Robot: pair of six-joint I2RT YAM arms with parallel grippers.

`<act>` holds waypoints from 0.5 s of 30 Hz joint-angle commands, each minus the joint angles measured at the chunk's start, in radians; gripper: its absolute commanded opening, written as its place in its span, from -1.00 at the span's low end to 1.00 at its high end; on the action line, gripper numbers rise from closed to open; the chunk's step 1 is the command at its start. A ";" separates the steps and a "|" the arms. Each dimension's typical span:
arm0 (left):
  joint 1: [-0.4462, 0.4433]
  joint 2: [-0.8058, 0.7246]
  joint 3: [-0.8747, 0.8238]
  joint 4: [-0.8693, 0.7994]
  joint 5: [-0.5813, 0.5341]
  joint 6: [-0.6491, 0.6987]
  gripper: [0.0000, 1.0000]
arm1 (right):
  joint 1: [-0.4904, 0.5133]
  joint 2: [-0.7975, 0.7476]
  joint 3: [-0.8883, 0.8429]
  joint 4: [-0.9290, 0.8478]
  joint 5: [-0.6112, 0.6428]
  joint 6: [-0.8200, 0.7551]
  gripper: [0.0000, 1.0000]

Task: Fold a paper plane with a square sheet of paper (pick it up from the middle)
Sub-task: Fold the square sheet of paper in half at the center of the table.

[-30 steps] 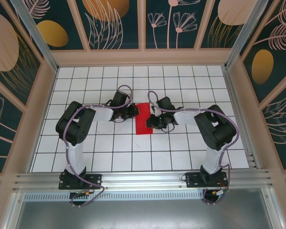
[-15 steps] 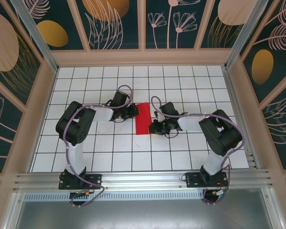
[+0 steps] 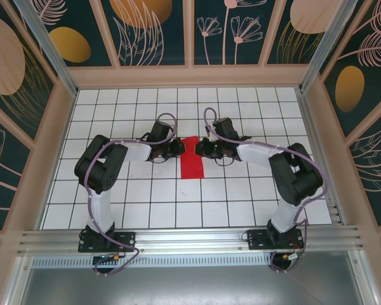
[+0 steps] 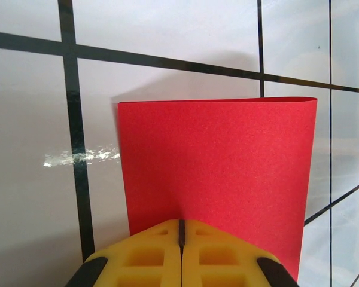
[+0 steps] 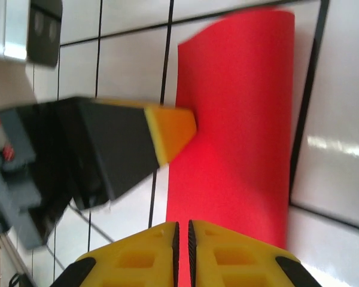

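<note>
Square sheet of paper point(image 3: 192, 160) lies folded double on the table point(image 3: 241, 203). Left gripper point(image 4: 180, 230), jaws together, pins one edge (presumably steadying it); right gripper point(image 5: 182, 226), nearly closed, moves above the sheet.

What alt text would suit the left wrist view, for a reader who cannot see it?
A red sheet of paper lies on a white table with black grid lines. The left gripper, its yellow fingertips shut, meets the sheet's near edge.
</note>
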 commanded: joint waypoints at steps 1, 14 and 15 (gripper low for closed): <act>0.003 0.073 -0.013 -0.103 -0.103 0.026 -0.88 | 0.001 0.094 0.046 0.026 -0.001 0.009 -0.69; 0.002 0.061 -0.018 -0.151 -0.139 0.032 -0.88 | -0.032 0.136 0.038 -0.007 0.118 0.021 -0.70; 0.002 0.059 -0.016 -0.153 -0.141 0.033 -0.88 | -0.028 0.120 0.043 -0.005 0.103 0.019 -0.70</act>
